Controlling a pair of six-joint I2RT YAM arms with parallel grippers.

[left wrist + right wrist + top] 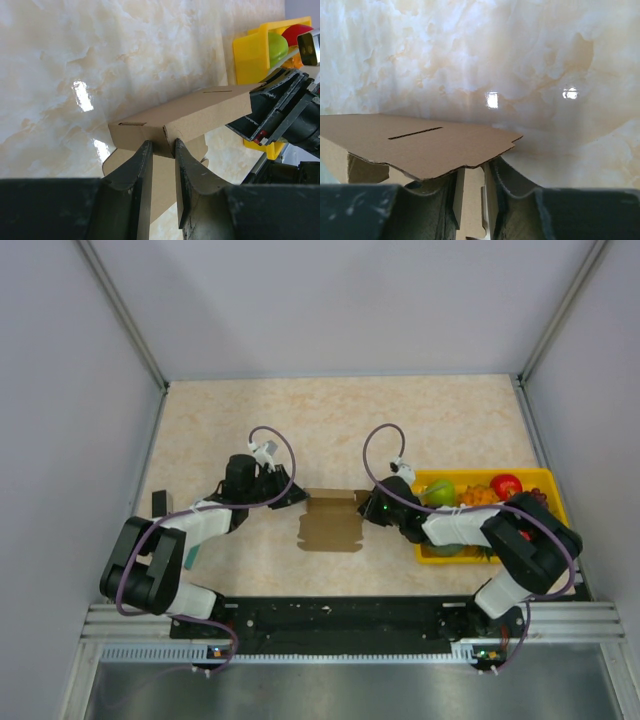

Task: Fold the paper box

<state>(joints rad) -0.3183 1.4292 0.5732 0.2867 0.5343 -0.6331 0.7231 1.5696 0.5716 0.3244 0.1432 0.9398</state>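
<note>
**Cardboard wall spans from one gripper to the other**

Top external view: the paper box [332, 521] lies half-formed on the table [450, 420], midway between your two arms. The left gripper [297, 496] meets its far-left corner and the right gripper [369, 508] meets its far-right corner. The raised far panel therefore runs left to right, straight from one gripper to the other, and neither arm is nearer than the other. The yellow tray [548, 483] of fruit sits just behind the right arm, apart from the box.

Left wrist view: the left gripper [161, 148] has its fingers [142, 165] drawn close on either side of the box's end wall, pinching the cardboard at the corner. From there the slotted panel of the paper box [200, 117] stretches up and away to the right. The right gripper [252, 121] reaches its other end, with the yellow tray [250, 55] beyond it.

Right wrist view: the slotted panel of the paper box [420, 142] lies above the right gripper [472, 172] and extends to the left. The fingers [507, 187] straddle a thin upright strip of cardboard, and the jaws stand narrow. A sliver of gap shows beside the strip, so you cannot tell whether it is truly clamped.

My judgement is that the coming fold turns on that shared axis. Tip both ends together and the panel should hinge evenly. If you lead with one arm, it will likely twist.
</note>
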